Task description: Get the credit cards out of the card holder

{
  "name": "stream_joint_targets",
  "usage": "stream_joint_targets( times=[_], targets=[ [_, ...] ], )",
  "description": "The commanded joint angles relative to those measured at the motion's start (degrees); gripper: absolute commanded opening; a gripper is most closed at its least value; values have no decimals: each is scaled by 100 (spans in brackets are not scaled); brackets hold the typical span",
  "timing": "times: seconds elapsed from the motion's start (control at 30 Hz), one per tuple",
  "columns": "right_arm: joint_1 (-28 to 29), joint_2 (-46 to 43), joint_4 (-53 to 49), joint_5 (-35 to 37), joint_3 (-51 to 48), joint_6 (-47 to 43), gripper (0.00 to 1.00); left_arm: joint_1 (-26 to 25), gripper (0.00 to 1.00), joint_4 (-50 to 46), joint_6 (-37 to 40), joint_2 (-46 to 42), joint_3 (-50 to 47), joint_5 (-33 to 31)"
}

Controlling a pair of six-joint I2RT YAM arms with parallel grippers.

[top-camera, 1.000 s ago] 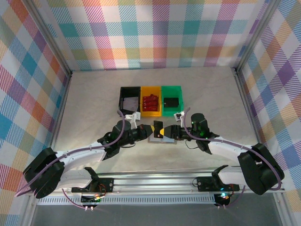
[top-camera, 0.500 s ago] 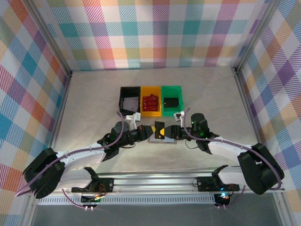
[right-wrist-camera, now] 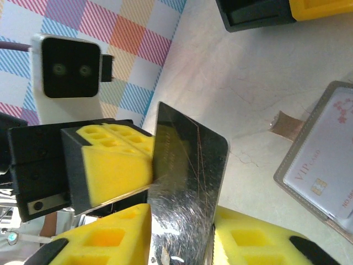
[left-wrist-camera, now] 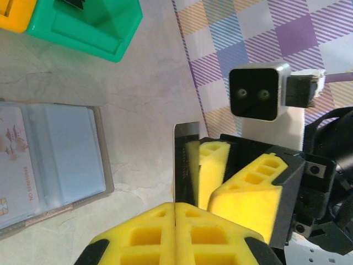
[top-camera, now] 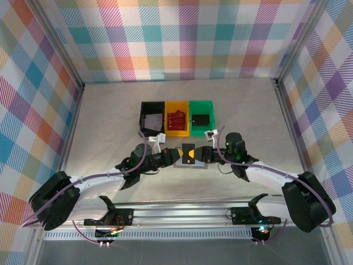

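Closing right tool (right-wrist-camera: 182,232) around black card (right-wrist-camera: 187,165) pinched by left tool (left-wrist-camera: 175,221).

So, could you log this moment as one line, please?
phase: card handover | left fingers: shut on dark card | right fingers: flanking it, grip unclear | card holder: open on table

Three bins (top-camera: 177,118) stand in a row behind the card holder (top-camera: 190,164)

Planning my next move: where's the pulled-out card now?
Centre of the top view, off the table: the card is held in the left gripper, with the right gripper around it, close by the card holder.
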Motion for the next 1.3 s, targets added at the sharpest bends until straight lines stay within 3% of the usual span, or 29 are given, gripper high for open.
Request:
stream_joint_targets(
  times=[0.0,0.13,0.33,0.47,0.5,0.57,0.63,0.73,0.97,1.27],
  targets=[
    [39,-184,34,-128,-52,-164,27,-21,0,343,-8,65,-78,113],
    [39,-229,-13,-141,-50,-181,23,-20,0,461,-34,173,-79,162],
    [39,-265,-227,-92,-13,-242,1,-19,0,367,17,198,-8,197],
    [39,-307,-402,6,31,-260,0,-20,0,64,112,73,129,181],
    [39,-315,-425,29,31,-252,0,-20,2,-16,124,16,152,145],
    [35,-415,-524,164,35,-211,0,-20,31,-94,124,-117,154,93],
    [30,-567,-611,339,37,-152,0,-20,50,-159,135,-268,147,66],
    [6,-924,-753,740,-6,44,0,-19,66,-129,69,-475,64,2],
    [-22,-2025,-592,1944,-250,917,0,-176,73,585,-311,-455,-240,-219],
    [-7,-2409,46,2889,-526,2338,0,-654,73,1837,-637,400,86,-591]
  ],
)
